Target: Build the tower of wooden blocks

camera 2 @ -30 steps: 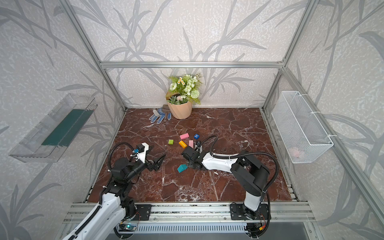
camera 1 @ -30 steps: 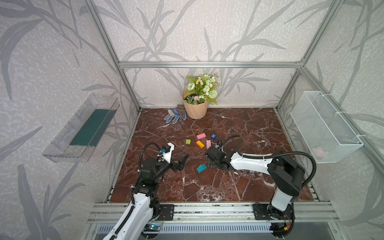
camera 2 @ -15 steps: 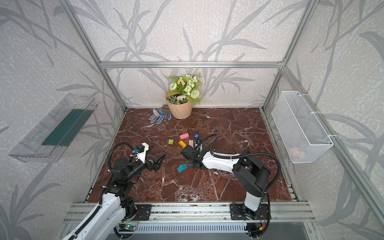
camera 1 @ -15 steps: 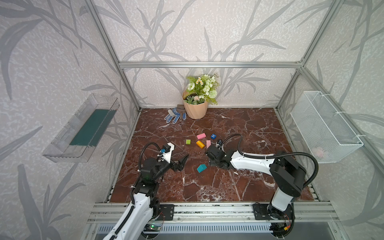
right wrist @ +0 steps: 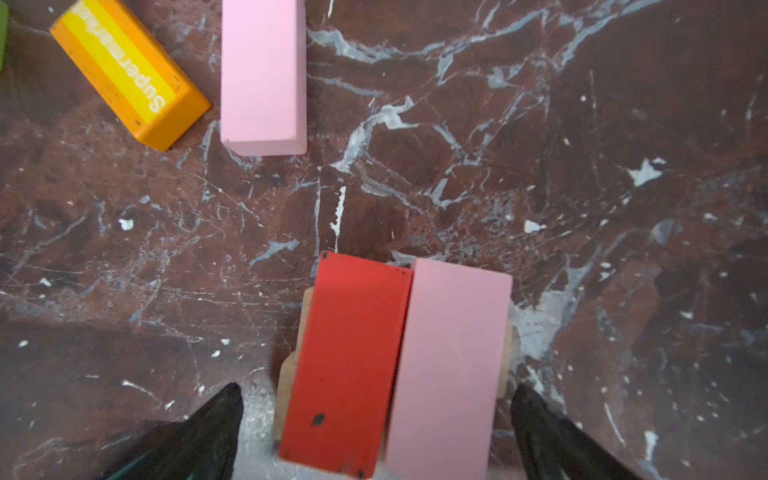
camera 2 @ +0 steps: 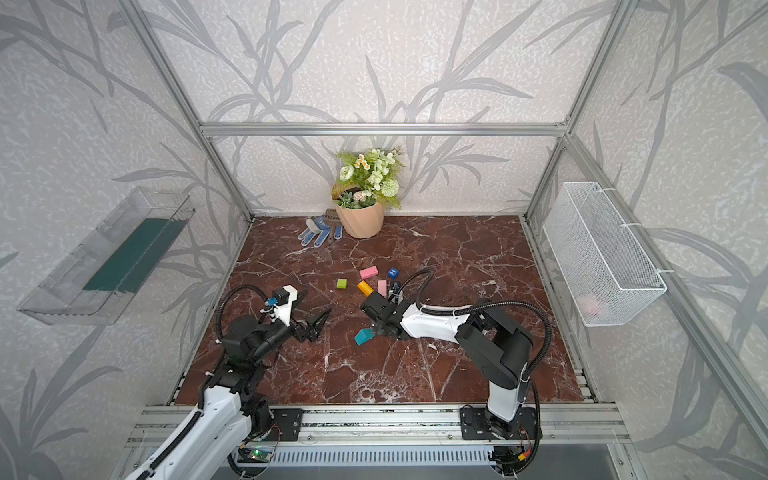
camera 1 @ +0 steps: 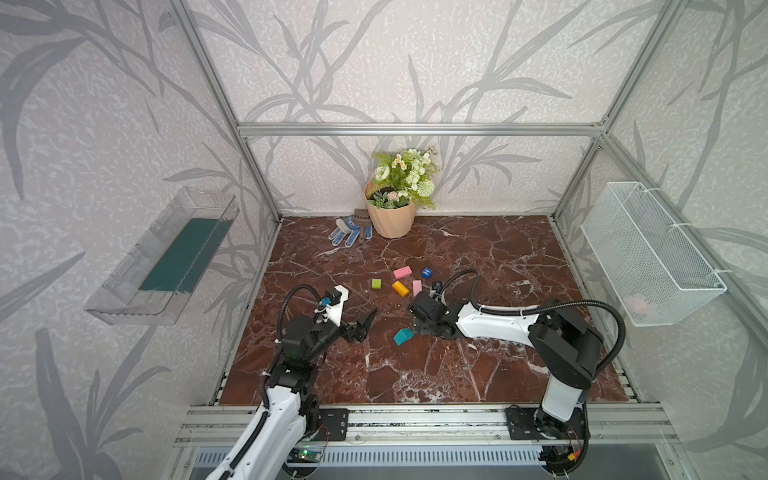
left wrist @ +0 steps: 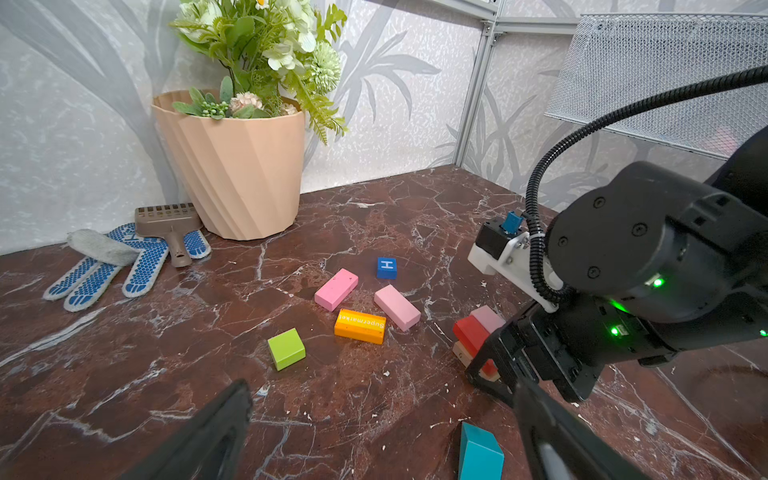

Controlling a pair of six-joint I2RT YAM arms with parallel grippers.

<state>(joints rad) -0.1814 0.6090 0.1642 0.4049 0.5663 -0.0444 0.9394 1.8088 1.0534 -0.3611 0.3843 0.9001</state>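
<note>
Near the middle of the surface point(left wrist: 374, 216), just near of the loose blocks, the tower point(left wrist: 476, 332) stands two layers high: a red block point(right wrist: 349, 353) and a pink block point(right wrist: 449, 357) lie side by side, touching, on a tan base point(right wrist: 286, 382). The right end effector point(right wrist: 377, 390) hangs over it, fingers spread to either side of the upper pair and clear of both. The left end effector point(left wrist: 381, 384) hovers at the left, also spread and empty.

Risk lies in the withdrawal. The fingers flank the pair closely, so any sideways drift on lifting would likely clip the red or pink block and push it off the base. The red block also seems slightly skewed and overhanging, which could unsettle the next layer.

The orange block point(right wrist: 124, 70), the green cube point(left wrist: 286, 348), the blue "H" cube point(left wrist: 386, 267) and the teal piece point(left wrist: 480, 455) lie where they did a second ago. The left arm has not moved, and the right arm has shifted only slightly over the tower.
</note>
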